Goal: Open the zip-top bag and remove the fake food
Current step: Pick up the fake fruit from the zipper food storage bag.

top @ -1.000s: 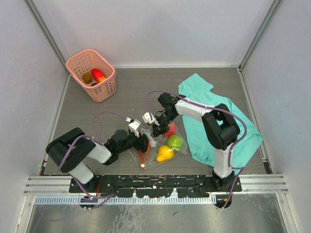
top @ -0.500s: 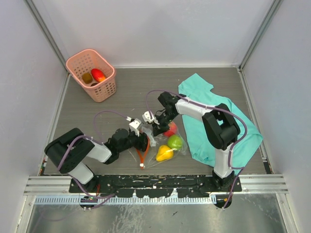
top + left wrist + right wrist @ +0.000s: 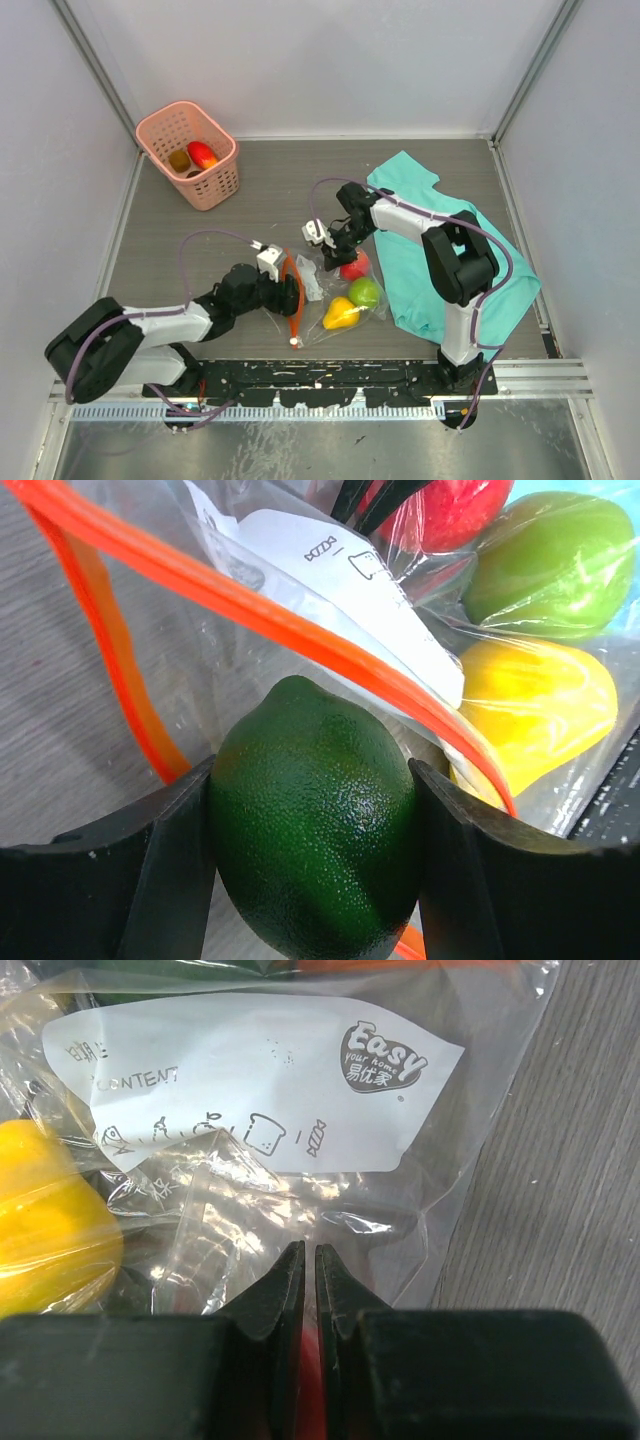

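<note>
The clear zip-top bag (image 3: 335,295) lies on the table with its orange zip strip (image 3: 250,610) parted and its white label (image 3: 250,1090) facing up. A red fruit (image 3: 352,266), a green one (image 3: 363,291) and a yellow one (image 3: 340,314) lie inside it. My left gripper (image 3: 312,850) is shut on a dark green lime (image 3: 312,820), just outside the bag's mouth and close to the table. From the far side, my right gripper (image 3: 308,1260) pinches the bag's clear film, jaws almost together. In the top view the left gripper (image 3: 283,290) hides the lime.
A pink basket (image 3: 190,153) at the back left holds three pieces of fake food. A teal cloth (image 3: 440,250) lies crumpled on the right, under the right arm. Grey walls enclose the table on three sides.
The left arm has drawn back toward the left with the lime in its jaws. The right gripper has shifted slightly right and away, taking the bag's film with it.
</note>
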Controlling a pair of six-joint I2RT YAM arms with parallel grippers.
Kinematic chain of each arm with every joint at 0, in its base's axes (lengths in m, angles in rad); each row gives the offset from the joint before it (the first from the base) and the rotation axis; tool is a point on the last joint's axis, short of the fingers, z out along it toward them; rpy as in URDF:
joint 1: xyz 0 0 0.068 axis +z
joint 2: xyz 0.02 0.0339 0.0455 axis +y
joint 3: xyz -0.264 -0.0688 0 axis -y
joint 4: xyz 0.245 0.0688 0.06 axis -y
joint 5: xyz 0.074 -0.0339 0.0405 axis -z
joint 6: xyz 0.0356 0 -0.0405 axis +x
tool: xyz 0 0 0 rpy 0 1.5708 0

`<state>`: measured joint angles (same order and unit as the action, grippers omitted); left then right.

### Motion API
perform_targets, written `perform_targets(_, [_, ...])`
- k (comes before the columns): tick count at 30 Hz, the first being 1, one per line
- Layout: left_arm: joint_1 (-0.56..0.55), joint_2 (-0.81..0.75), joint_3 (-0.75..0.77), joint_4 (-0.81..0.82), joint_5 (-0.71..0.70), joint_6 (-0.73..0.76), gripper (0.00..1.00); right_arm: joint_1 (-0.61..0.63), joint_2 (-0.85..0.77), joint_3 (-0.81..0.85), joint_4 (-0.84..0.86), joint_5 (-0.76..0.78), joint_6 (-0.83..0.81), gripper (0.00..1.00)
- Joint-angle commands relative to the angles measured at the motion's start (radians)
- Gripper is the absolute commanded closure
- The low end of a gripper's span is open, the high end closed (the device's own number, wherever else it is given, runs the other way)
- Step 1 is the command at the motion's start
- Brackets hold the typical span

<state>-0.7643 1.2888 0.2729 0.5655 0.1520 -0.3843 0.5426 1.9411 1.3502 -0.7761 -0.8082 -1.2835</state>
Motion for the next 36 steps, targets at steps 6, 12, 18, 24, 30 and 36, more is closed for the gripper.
perform_targets(6, [0.027, -0.269, 0.055, -0.340, -0.126, -0.147, 0.98, -0.004, -0.097, 0.017, 0.000, -0.023, -0.003, 0.84])
perform_targets(12, [0.074, -0.378, 0.108, -0.525, -0.141, -0.179, 0.96, -0.005, -0.113, 0.023, -0.016, -0.035, -0.014, 0.84])
perform_targets(18, [0.104, -0.443, 0.167, -0.631, -0.131, -0.179, 0.95, -0.006, -0.139, 0.036, -0.042, -0.048, -0.022, 0.83])
perform_targets(24, [0.164, -0.479, 0.236, -0.687, -0.082, -0.171, 0.96, -0.006, -0.179, 0.043, -0.054, -0.052, -0.021, 0.81])
perform_targets(30, [0.263, -0.476, 0.304, -0.695, -0.035, -0.153, 0.96, -0.006, -0.208, 0.066, -0.076, -0.065, 0.020, 0.79])
perform_targets(36, [0.356, -0.426, 0.410, -0.702, -0.001, -0.126, 0.96, -0.006, -0.215, 0.093, -0.095, -0.072, 0.065, 0.79])
